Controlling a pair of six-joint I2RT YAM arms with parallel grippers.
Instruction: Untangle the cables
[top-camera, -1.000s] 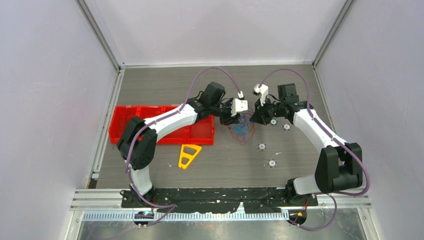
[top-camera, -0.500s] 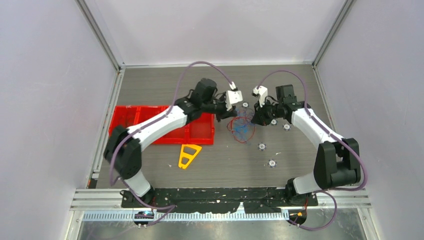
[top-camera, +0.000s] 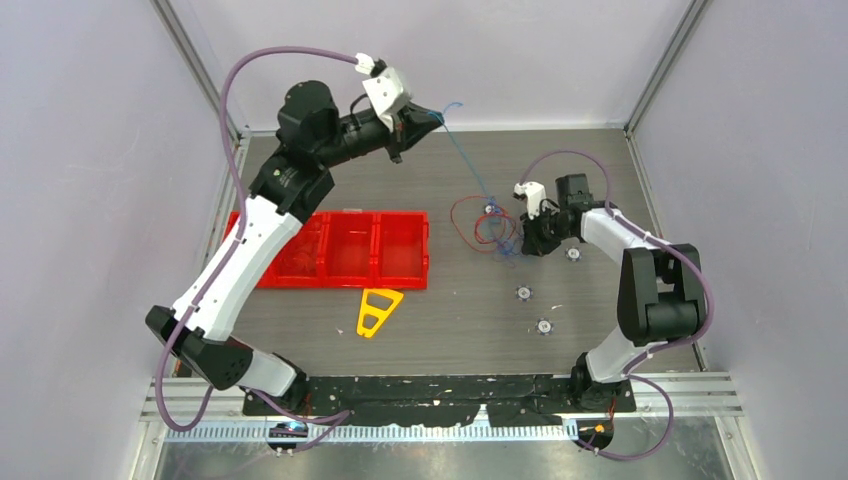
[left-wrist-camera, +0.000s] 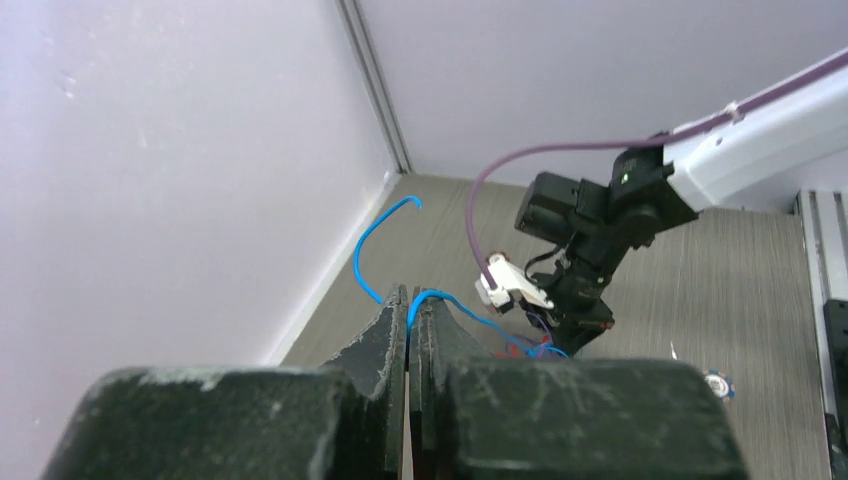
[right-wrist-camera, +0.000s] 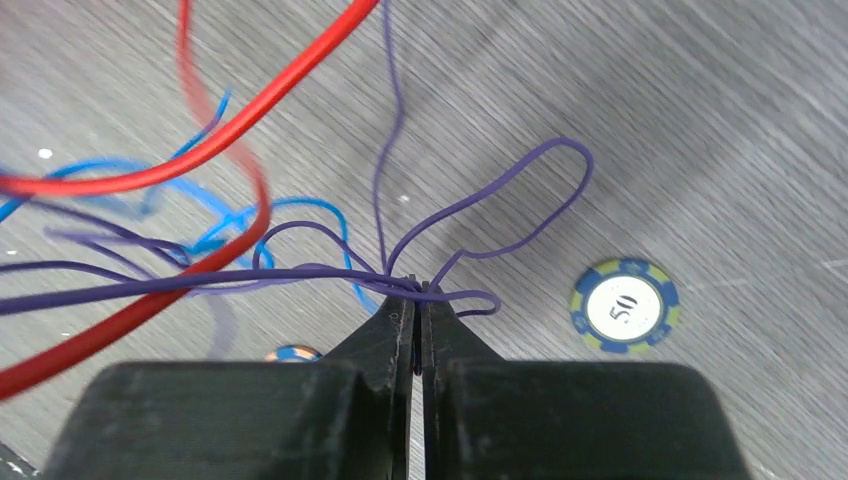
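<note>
Lying in a loose knot on the table (top-camera: 450, 335), the cables (top-camera: 487, 228) sit right of the table's middle, a mix of red, blue and purple strands. One blue cable (top-camera: 463, 155) rises out of the knot and runs taut, up and to the left, to the left gripper (top-camera: 432, 114), which hangs high in the air near the back wall. In the left wrist view its two dark fingers are pressed together on this blue cable (left-wrist-camera: 372, 250). A short free end curls up beyond the tips, and the rest drops away toward the knot far below.

The right gripper (top-camera: 515, 248) is down at the knot's right edge, at the table surface. In the right wrist view it (right-wrist-camera: 419, 296) is closed tight, with several purple strands (right-wrist-camera: 556, 142) gathered right at its tips. They fan out to the left and also loop upward to the right. A thicker red cable (right-wrist-camera: 215, 145) arcs across above them, blurred, and thin blue loops lie underneath.

Just right of the right gripper's fingers lies a blue and yellow poker chip (right-wrist-camera: 625, 306) marked 50. More chips (top-camera: 523, 293) are scattered on the table near the knot. A red tray (top-camera: 330, 213) with compartments lies to the left of the knot, well apart from it. A yellow triangle (top-camera: 382, 295) lies flat just in front of the tray.
</note>
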